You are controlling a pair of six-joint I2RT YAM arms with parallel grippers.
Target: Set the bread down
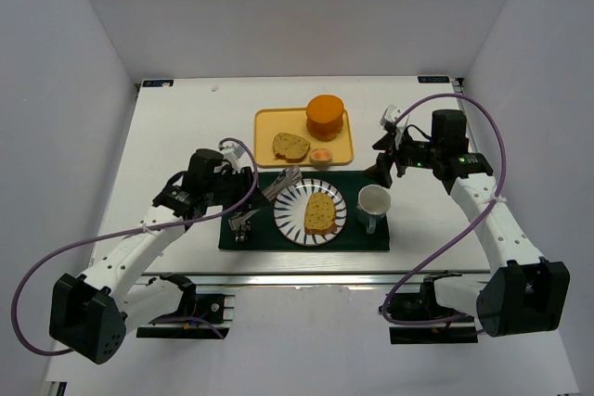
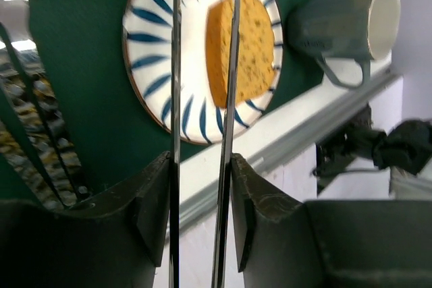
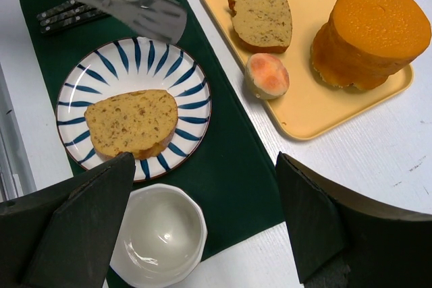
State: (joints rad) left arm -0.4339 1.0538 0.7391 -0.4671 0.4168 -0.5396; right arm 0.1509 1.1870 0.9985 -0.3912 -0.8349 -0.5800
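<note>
Left gripper (image 2: 200,193) pinches slim steel tongs (image 3: 145,11), its bread-carrying tool, over the blue-striped white plate (image 3: 191,102) bearing one golden oval bread slice (image 3: 131,121); tips seemingly empty; right gripper (image 3: 202,161) gapes, idle.

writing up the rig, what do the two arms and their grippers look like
The left arm and right arm have white links, black joints and a looping purple cable each. The left gripper and right gripper have black wedge-shaped fingers.

The tongs (image 2: 176,65) in my left tool (image 2: 200,180) ran off the top edge; the cutlery (image 2: 30,139) looked blurred.
</note>
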